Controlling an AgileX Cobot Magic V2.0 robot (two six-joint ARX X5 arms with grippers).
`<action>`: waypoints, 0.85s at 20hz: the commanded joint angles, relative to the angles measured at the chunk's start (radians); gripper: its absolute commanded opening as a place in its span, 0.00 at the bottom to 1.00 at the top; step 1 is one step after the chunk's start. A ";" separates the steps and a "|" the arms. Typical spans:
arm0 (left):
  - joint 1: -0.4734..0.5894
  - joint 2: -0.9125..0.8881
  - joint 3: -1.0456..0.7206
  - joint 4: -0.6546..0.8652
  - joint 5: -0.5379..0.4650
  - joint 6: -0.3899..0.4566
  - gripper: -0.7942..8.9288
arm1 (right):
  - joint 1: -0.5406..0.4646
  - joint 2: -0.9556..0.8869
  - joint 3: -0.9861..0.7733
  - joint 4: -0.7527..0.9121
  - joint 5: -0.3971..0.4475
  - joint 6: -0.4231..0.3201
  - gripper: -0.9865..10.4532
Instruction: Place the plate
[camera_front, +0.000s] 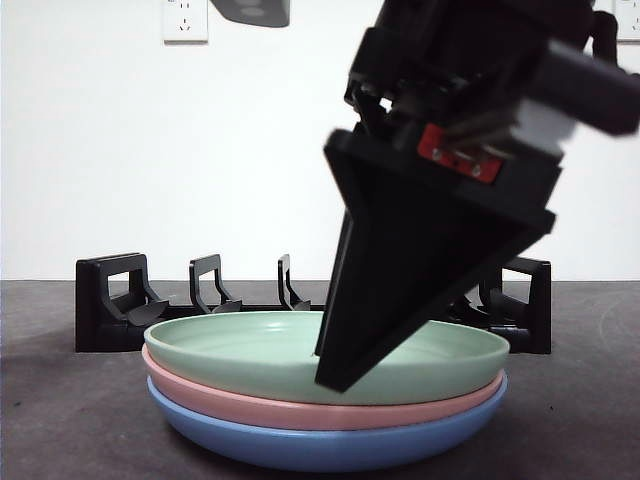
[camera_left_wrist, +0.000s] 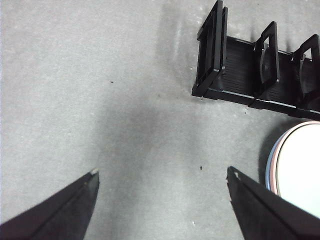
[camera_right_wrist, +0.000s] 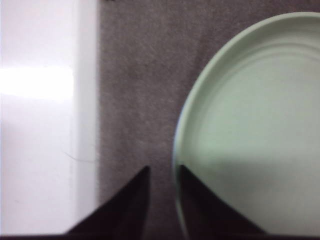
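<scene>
Three plates stacked on the tabletop (camera_front: 60, 420): green plate (camera_front: 250, 350) on top, pink plate (camera_front: 230, 400) in the middle, blue plate (camera_front: 300, 445) at the bottom, before one black rack (camera_front: 110, 300). Right end effector (camera_right_wrist: 162, 172) narrowly parted astride the green plate's rim, not clenched; left end effector (camera_left_wrist: 162, 175) released, spread wide above bare tabletop.

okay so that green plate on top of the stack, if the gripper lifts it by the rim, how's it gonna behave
The green plate looks stiff, so it should probably lift in one piece without flexing. Its surface looks smooth, so the thin rim may slip between the right gripper jaws. It sits nested on the pink plate, and could drag that one slightly as it rises.
</scene>
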 joint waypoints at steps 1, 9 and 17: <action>0.000 0.005 0.010 0.011 -0.006 0.013 0.50 | 0.016 0.009 0.032 0.005 -0.003 0.115 0.27; 0.000 0.005 0.010 0.068 -0.006 0.013 0.50 | -0.176 -0.171 0.096 0.063 0.058 0.253 0.27; 0.000 0.011 0.010 0.101 -0.006 0.037 0.50 | -0.644 -0.538 -0.085 0.018 0.057 0.298 0.27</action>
